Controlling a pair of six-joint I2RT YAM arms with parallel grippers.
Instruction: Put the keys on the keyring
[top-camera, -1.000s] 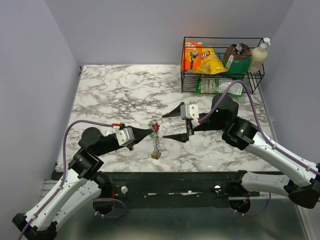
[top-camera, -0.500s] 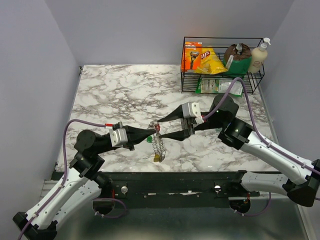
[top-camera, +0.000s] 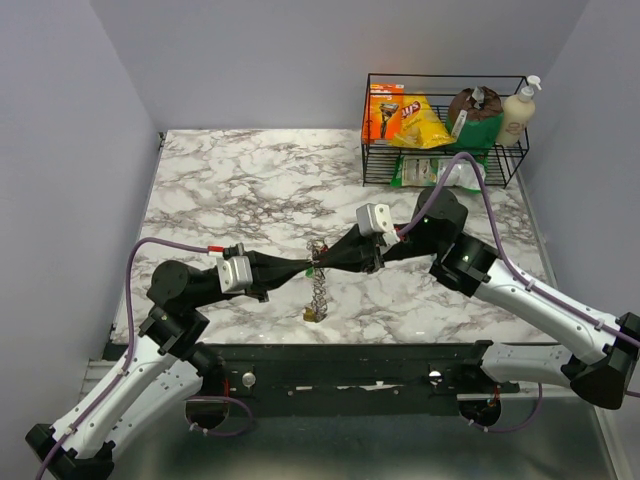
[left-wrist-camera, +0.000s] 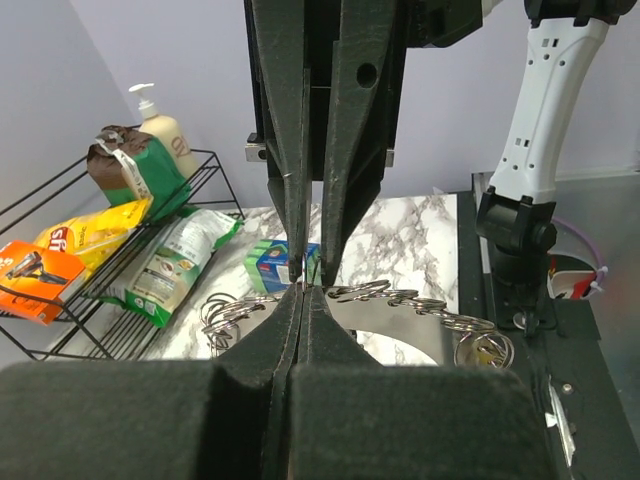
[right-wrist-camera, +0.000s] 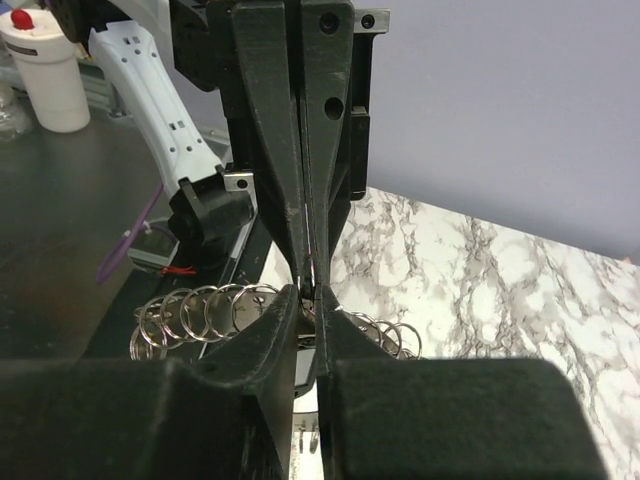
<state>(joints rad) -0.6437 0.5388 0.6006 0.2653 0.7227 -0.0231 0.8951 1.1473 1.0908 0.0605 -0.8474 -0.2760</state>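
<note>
The keyring (top-camera: 316, 288) is a chain of silvery rings that hangs over the marble near the table's front, with a yellow-gold piece (top-camera: 311, 314) at its low end. My left gripper (top-camera: 308, 265) is shut on its upper part. The right gripper (top-camera: 322, 264) meets it tip to tip, its jaws down to a thin slit on the same spot. In the left wrist view rings (left-wrist-camera: 420, 300) spread to both sides of my fingertips (left-wrist-camera: 303, 290). The right wrist view shows rings (right-wrist-camera: 190, 315) beside that gripper (right-wrist-camera: 313, 297). The keys are hidden where the fingers meet.
A black wire basket (top-camera: 370, 130) stands at the back right with a snack bag, a razor pack, a soap bottle (top-camera: 518, 112) and packets. A small blue and green pack (left-wrist-camera: 278, 266) lies on the marble behind the fingertips. The table's front edge is close below the ring.
The right gripper moved left and narrowed from wide open to a thin slit at the left fingertips. The left gripper carried the keyring slightly right and up.
</note>
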